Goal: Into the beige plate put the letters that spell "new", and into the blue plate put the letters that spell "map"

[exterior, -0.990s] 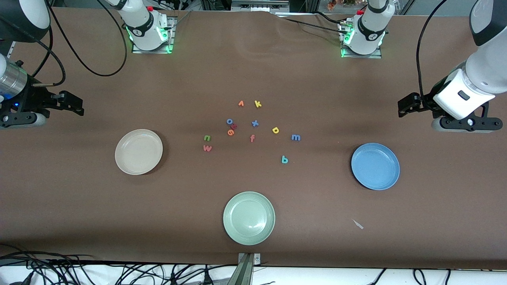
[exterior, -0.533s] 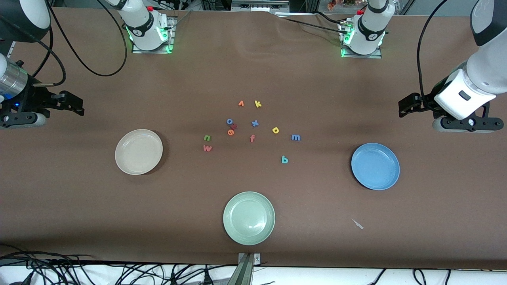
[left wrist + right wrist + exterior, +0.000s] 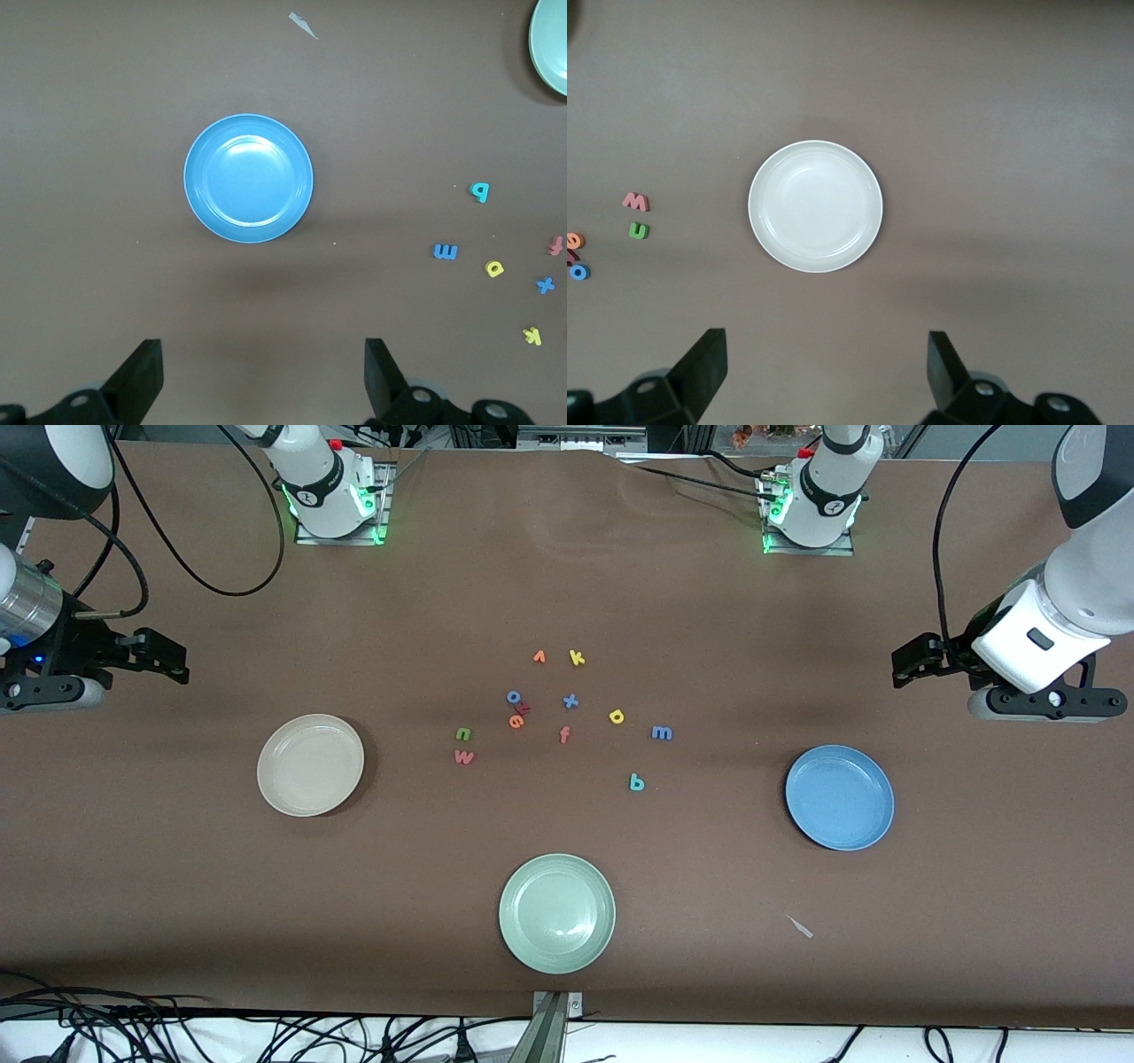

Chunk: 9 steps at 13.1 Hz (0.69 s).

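Front view: both arms wait at table ends, nothing moved yet. Right gripper (image 3: 164, 660) hangs over bare table by the right arm's end, jaws wide apart, empty. Left gripper (image 3: 912, 662) likewise over the left arm's end, jaws apart, empty.

Beige plate (image 3: 310, 764) sits just camera-ward of right gripper; n (image 3: 463, 733) and w (image 3: 464, 756) lie past the plate toward table centre, e (image 3: 516, 721) a bit further in, touching a dark red letter (image 3: 524, 708) next to o (image 3: 513, 696). So right arm is nearer for "new"; reach goes centre-ward, over or past the plate.

Blue plate (image 3: 839, 797) sits camera-ward of left gripper; m (image 3: 662, 732), a (image 3: 617, 716), p (image 3: 636, 782) lie centre-ward of it, m closest. Left arm nearer for "map".

Both plates empty. Letters tiny, flat; w's long axis runs roughly along the table length, so jaws likely need to straddle its short side.
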Tool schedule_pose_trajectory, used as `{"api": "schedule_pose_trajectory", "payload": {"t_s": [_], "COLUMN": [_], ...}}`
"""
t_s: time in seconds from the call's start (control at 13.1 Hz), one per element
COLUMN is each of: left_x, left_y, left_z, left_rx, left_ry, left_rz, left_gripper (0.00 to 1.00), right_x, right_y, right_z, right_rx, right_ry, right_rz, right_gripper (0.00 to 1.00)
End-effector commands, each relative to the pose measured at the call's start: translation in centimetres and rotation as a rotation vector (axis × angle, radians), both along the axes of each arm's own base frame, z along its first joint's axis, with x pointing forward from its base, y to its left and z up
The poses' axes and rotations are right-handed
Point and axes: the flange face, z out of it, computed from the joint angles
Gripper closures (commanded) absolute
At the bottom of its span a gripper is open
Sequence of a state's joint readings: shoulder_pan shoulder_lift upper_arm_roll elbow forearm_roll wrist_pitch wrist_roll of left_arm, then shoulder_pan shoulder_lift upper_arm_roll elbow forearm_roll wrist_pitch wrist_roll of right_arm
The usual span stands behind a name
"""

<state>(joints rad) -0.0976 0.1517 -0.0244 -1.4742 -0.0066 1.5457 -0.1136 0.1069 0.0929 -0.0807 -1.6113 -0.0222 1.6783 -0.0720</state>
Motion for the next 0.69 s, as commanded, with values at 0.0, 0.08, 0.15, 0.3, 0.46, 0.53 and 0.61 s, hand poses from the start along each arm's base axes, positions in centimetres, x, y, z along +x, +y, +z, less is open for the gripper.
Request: {"api": "schedule_pose_trajectory", "payload": {"t_s": [0.0, 0.08, 0.15, 0.3, 0.46, 0.53, 0.61], "left_x": [0.28, 0.24, 0.25, 0.24, 0.25, 0.25, 0.25], "left_y": [-0.01, -0.27, -0.18, -0.27, -0.18, -0.18, -0.18], "left_z": [0.53, 0.53, 0.53, 0.53, 0.53, 0.53, 0.53], "left_rx": [0.019, 0.021, 0.021, 0.021, 0.021, 0.021, 0.021], "left_ry": [-0.011, -0.011, -0.011, -0.011, -0.011, -0.011, -0.011], "left_rz": [0.003, -0.002, 0.001, -0.002, 0.000, 0.000, 0.001], "left_gripper": [0.00, 0.00, 0.00, 0.00, 0.00, 0.00, 0.00], "right_x": [0.41, 0.42, 0.48, 0.54, 0.56, 0.54, 0.53], "right_y": [0.23, 0.14, 0.14, 0.22, 0.23, 0.22, 0.15], "right_z": [0.56, 0.57, 0.50, 0.55, 0.56, 0.55, 0.48], "right_rx": [0.002, 0.002, 0.002, 0.000, 0.000, 0.000, 0.002], "right_ry": [-0.011, -0.012, -0.012, -0.019, -0.020, -0.019, -0.017], "right_rz": [-0.009, -0.011, -0.011, -0.009, -0.009, -0.009, -0.011], "right_gripper": [0.00, 0.00, 0.00, 0.00, 0.00, 0.00, 0.00]}}
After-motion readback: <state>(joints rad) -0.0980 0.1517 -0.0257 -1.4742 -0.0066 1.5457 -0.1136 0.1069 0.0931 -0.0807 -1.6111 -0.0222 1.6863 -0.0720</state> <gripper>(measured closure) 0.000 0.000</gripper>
